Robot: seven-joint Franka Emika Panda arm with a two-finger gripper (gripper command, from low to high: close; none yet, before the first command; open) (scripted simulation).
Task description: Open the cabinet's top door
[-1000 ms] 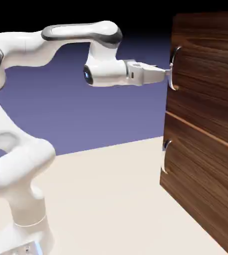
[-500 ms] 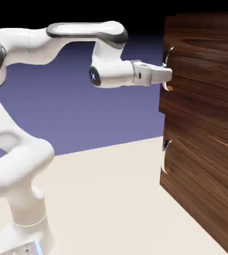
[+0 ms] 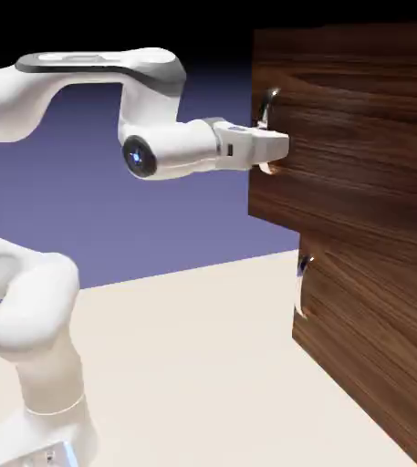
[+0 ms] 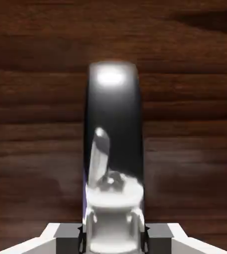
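Observation:
The cabinet [image 3: 376, 356] is a tall dark wood-grain box at the exterior view's right. Its top door [image 3: 358, 119] stands swung out, its handle edge well to the left of the lower panel's edge. My gripper [image 3: 279, 146] reaches in level from the left and is shut on the top door's curved silver handle [image 3: 266, 105]. In the hand view the handle [image 4: 113, 124] rises large and shiny between my fingertips [image 4: 87, 232], with the door's wood [image 4: 194, 149] filling the picture behind it.
The lower door [image 3: 367, 328] sits flush, with its own silver handle [image 3: 303, 285] at its left edge. The pale table [image 3: 193, 356] spreads in front of the cabinet. My arm's base and elbow [image 3: 38, 337] stand at the lower left.
The hand has pulled back to the left with the handle held. The top door's edge has swung out with it, away from the cabinet front. The lower door has not moved.

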